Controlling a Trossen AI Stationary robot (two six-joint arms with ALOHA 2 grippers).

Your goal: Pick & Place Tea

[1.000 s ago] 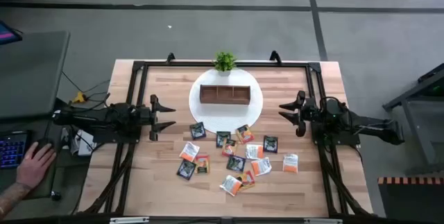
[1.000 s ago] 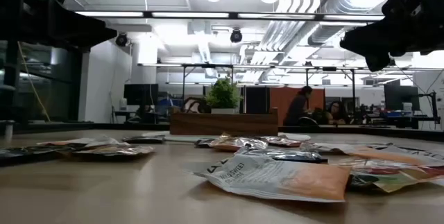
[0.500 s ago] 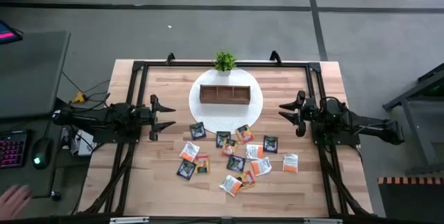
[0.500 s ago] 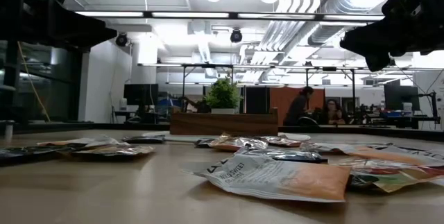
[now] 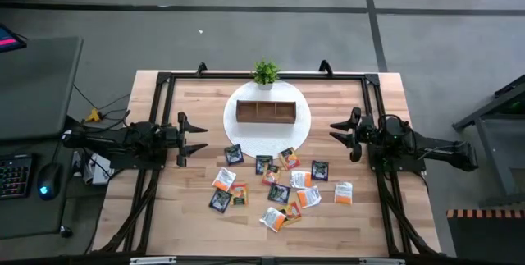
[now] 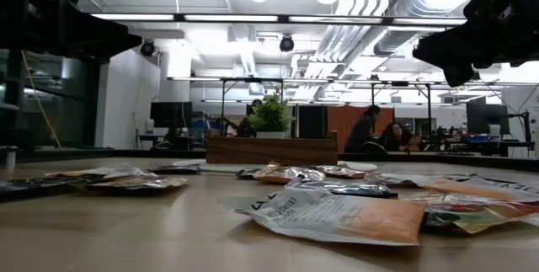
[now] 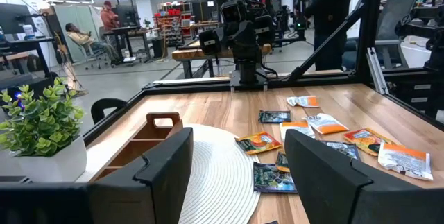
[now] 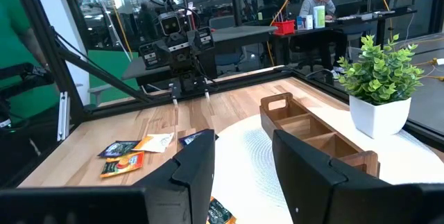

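Tea sachets [image 5: 275, 187] lie scattered flat over the middle of the table [image 5: 197, 224], toward its near edge, none yet in the wooden tray [image 5: 265, 111]. They look thin, light and crinkly, soft enough to bend and likely slick-faced, so a claw would probably do best coming straight down on a single loose sachet at the fringe of the pile and pinching it by a raised edge or corner. Several overlap, and a careless pinch could lift two at once. About fifteen show from above: roughly five dark ones, the rest orange or white with orange print, though where they overlap the count is uncertain. One white-and-orange sachet [image 6: 337, 215] lies nearest the low camera.

Level with the far fringe of the scatter, the two arms wait at the table's side edges. The left gripper [image 5: 195, 139] hangs above the left side, its fingers [image 7: 166, 165] spread well apart with nothing between them. The right gripper [image 5: 342, 134] hangs above the right side, its fingers [image 8: 198, 161] also parted and empty.

Beyond the sachets one round white mat [image 5: 299, 134] carries the single tray, which has three compartments, all seemingly empty. One small potted plant [image 5: 265, 73] stands just behind the tray, near the far edge.
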